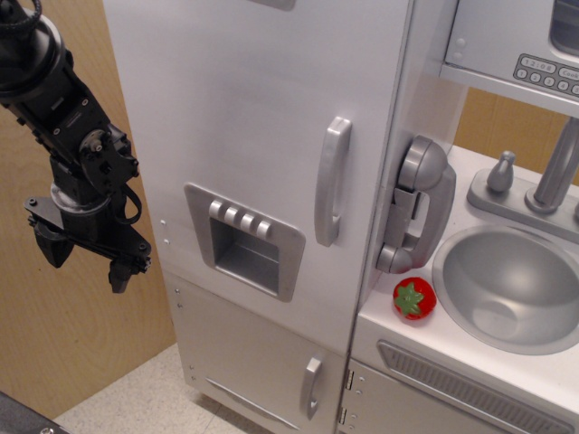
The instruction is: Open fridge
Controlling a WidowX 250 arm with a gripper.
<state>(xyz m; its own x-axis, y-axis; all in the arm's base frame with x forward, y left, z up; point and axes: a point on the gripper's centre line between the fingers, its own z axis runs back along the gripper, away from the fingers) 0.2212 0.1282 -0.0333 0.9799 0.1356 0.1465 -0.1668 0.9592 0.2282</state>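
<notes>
The fridge (244,117) is a tall white toy cabinet with a large silver-grey door that stands shut. Its vertical grey handle (332,181) is on the door's right side. A recessed grey dispenser panel (244,240) sits at the door's lower middle. My gripper (83,259) hangs at the far left, well to the left of the fridge and apart from it. Its two dark fingers point down with a gap between them and hold nothing. The shelves inside are hidden.
A smaller lower door with a short handle (311,387) sits below. A grey toy phone (416,203) hangs on the cabinet's side. A red strawberry (413,298) lies on the counter by the sink (511,285). A microwave keypad (545,74) and a faucet (554,172) are at the right. A wooden wall (54,344) is behind my arm.
</notes>
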